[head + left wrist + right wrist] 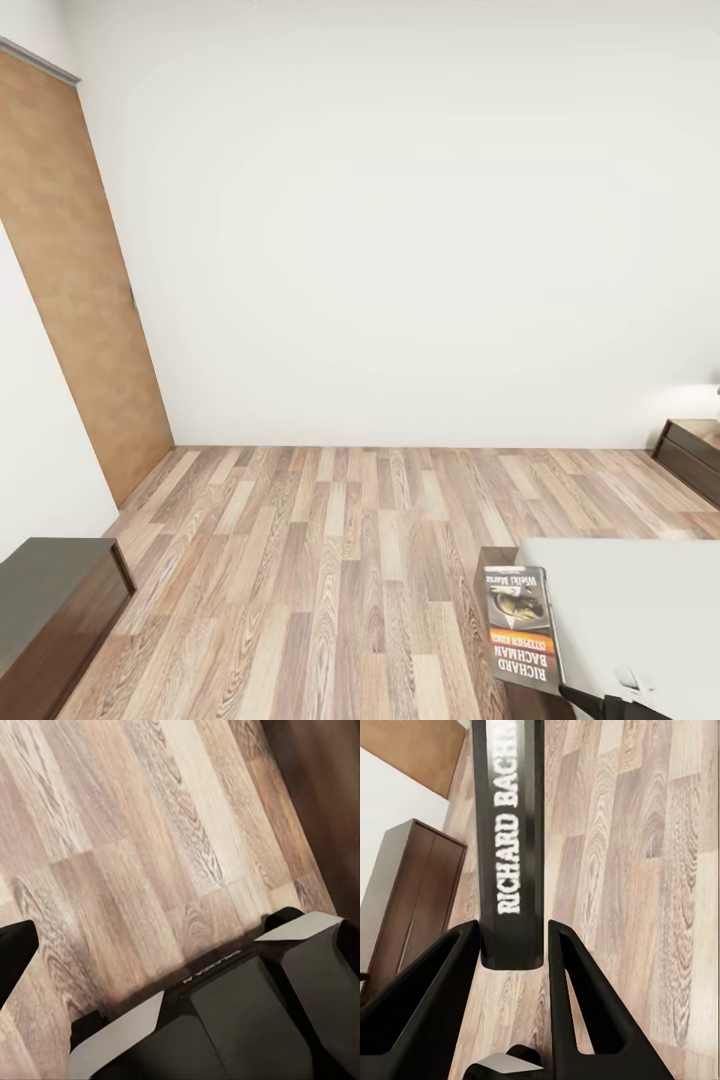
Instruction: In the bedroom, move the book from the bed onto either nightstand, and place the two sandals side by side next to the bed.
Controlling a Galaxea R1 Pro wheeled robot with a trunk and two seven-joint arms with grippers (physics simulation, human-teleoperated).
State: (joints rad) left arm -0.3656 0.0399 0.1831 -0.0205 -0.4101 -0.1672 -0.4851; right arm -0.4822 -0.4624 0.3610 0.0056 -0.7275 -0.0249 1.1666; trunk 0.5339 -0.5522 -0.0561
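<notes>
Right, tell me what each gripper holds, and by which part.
The right gripper pinches the book by the lower end of its spine, a finger on each cover. The left gripper holds nothing.

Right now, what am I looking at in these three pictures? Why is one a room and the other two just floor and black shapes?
These are a simulator's renders from a two-armed robot. The big picture is from its head camera, looking down across a bedroom: wood floor, white walls, the bed at lower right. The other two come from cameras near each gripper. The right one looks along the right gripper, whose two black fingers clamp the spine of the book, lettered "Richard Bachman". The head view shows that book's cover by the bed's corner. The left one looks down at floor planks and the robot's own dark body.
</notes>
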